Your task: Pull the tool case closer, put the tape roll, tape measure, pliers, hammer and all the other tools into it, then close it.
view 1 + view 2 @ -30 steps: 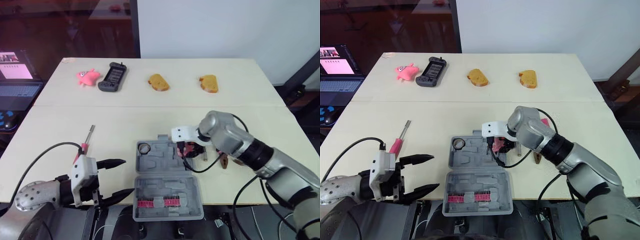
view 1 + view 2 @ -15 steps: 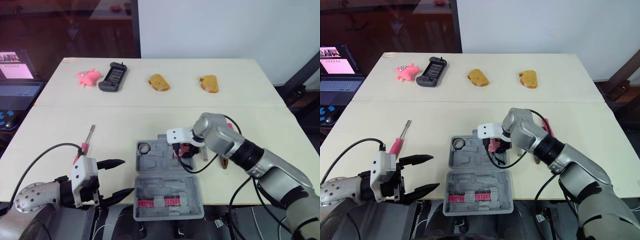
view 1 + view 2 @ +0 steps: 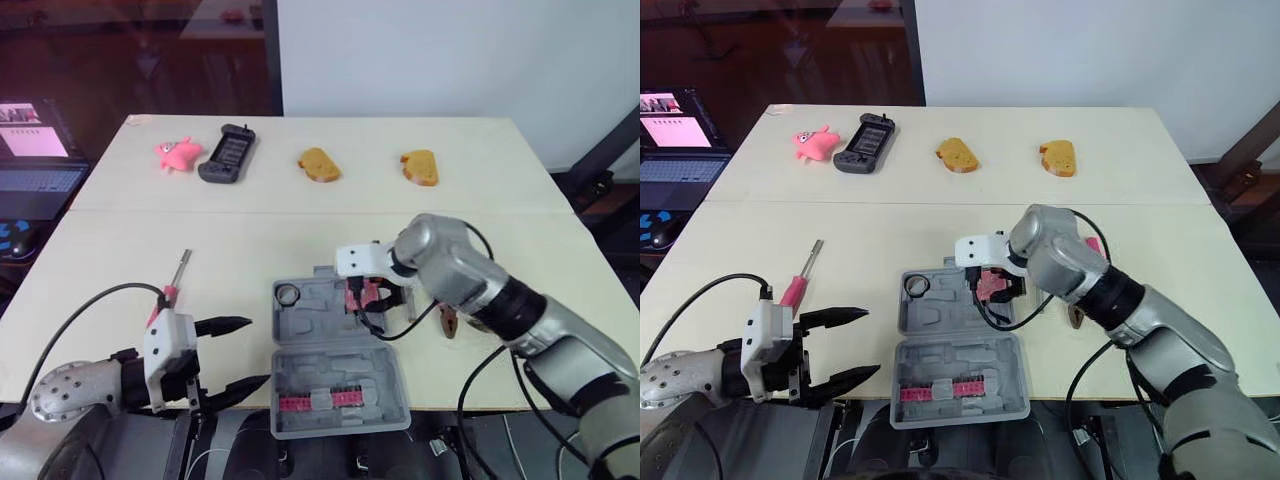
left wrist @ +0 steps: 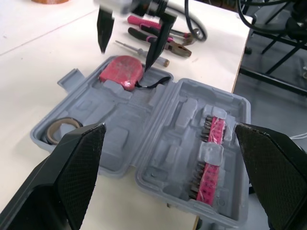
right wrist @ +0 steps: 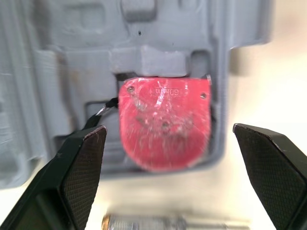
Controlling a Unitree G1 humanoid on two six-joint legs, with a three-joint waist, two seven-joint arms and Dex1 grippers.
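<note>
Tape measure [image 5: 164, 122] is seen lying in a pocket at the right edge of the tool case [image 3: 320, 330], the right end effector [image 4: 124, 58] spread empty above it. Its loose strap [image 4: 152, 82] could be snagged on withdrawal, unseating it.

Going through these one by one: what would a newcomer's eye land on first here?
The open grey tool case at the table's near edge, with the red tape measure lying in its far half and the right gripper poised just above it, fingers open. Next, the left gripper, open too, near a pink-handled screwdriver left of the case.
</note>
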